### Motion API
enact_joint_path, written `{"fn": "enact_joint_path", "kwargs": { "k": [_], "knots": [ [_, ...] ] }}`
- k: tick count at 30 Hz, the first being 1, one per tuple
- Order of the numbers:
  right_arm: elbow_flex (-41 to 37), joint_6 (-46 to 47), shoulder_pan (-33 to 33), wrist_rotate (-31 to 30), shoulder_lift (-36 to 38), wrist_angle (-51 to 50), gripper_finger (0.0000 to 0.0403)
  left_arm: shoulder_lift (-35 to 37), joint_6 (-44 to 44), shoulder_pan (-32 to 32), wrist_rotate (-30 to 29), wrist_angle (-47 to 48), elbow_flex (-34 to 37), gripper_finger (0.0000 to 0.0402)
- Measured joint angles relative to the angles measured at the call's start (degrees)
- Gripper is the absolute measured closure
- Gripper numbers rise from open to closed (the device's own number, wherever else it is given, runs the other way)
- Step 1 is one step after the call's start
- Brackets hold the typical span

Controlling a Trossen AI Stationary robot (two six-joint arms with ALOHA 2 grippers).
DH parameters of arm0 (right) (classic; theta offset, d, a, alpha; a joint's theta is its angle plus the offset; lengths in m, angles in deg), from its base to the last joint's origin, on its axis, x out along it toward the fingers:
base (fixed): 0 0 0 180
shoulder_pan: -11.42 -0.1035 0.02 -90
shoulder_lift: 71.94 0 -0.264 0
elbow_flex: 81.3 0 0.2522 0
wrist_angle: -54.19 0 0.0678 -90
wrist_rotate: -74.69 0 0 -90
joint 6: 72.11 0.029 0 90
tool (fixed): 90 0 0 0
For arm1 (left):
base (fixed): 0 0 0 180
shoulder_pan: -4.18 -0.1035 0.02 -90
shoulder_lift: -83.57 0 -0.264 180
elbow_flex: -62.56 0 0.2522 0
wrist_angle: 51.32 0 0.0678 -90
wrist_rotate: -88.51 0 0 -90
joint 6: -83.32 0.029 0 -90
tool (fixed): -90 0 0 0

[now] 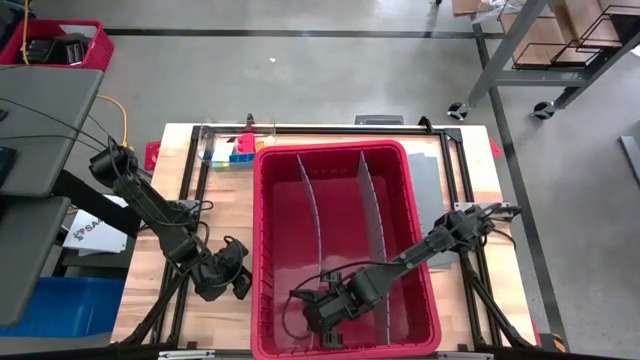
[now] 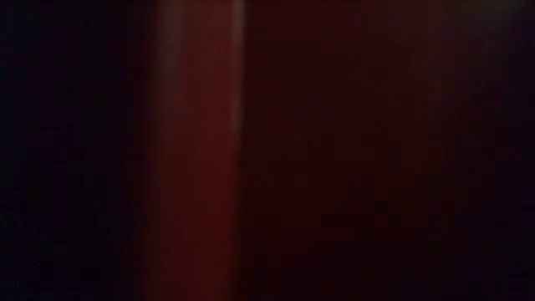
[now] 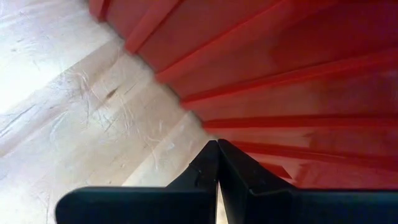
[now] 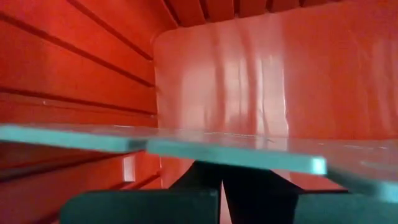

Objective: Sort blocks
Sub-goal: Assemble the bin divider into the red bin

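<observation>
The blocks [image 1: 240, 152], yellow, blue, red and green, lie in a small heap on the table's far left, beyond the red bin [image 1: 345, 150]. Two grey divider sheets [image 1: 312, 215] [image 1: 372, 215] stand on edge inside the bin. My left gripper [image 1: 240, 278] [image 3: 217, 144] is shut, low over the table beside the bin's outer left wall [image 3: 292, 93]. My right gripper [image 1: 322, 312] [image 4: 222, 177] is shut inside the bin's near part, at the near end of the left divider. That divider's edge [image 4: 186, 146] crosses in front of its fingertips and hides them. My left gripper's shut fingertips [image 3: 211, 155] are right beside the bin's outer left wall, partway up; I cannot tell whether they touch it. My right gripper slants down into the bin, its fingertips behind the divider's edge [image 4: 236, 152]; whether they touch the sheet cannot be told.
A flat grey sheet [image 1: 425, 180] lies on the table to the bin's right. A black frame [image 1: 450, 150] runs round the tabletop. The low view is filled by the dark red bin wall [image 2: 192, 150]. Bare wood [image 1: 170, 180] shows to the bin's left.
</observation>
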State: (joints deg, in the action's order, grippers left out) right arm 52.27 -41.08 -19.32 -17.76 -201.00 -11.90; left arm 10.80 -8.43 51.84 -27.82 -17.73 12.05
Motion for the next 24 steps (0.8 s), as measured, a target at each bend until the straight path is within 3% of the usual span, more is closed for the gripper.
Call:
{"fn": "enact_joint_path", "kwargs": {
  "k": [24],
  "knots": [
    [1.7,2.6,-0.5,-0.1,0.0,0.7,0.0403,0.0,1.4,-0.1,-0.4,3.1,0.0,0.0401]
  ]
}}
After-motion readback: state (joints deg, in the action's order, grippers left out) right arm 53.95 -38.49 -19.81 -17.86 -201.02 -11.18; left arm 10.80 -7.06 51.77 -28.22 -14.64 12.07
